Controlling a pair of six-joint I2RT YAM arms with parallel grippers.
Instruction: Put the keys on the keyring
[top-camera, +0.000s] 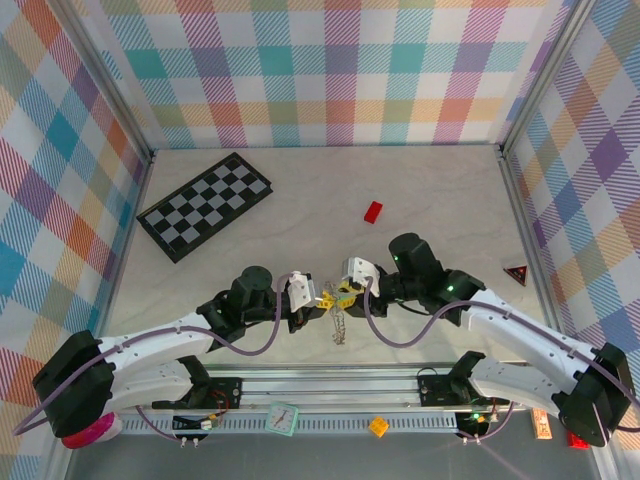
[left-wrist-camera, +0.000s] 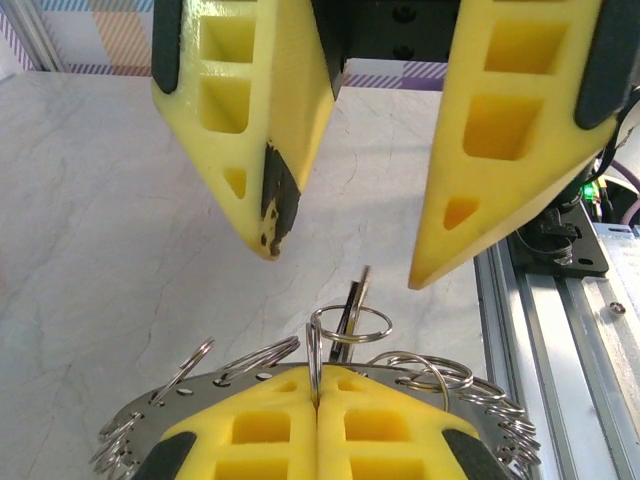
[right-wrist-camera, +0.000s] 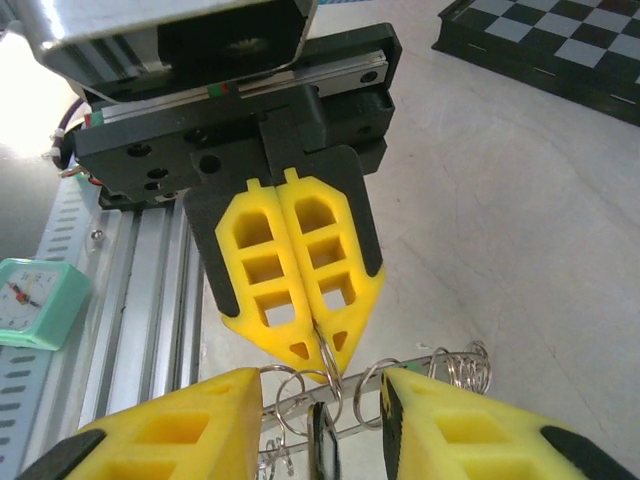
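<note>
On the pale, marble-look table (top-camera: 300, 180): a black-and-grey chequerboard (top-camera: 205, 205) at the back left and a small red block (top-camera: 373, 211) past the arms, both well apart from the grippers. By the near rail, a little green clock (top-camera: 283, 418).

Between the two arms: the keyring (top-camera: 338, 325), a string of shiny, thin wire loops. One loop pinched tight by the left gripper (left-wrist-camera: 317, 385), yellow fingers pressed flat together. Facing it, the right gripper (left-wrist-camera: 340, 265), spread open, its yellow fingers (left-wrist-camera: 250, 130) full of square holes and edged with black pads. In the gap, a key (right-wrist-camera: 322, 445), thin and silvery, touching neither finger, just in front of the pinched loop.
</note>
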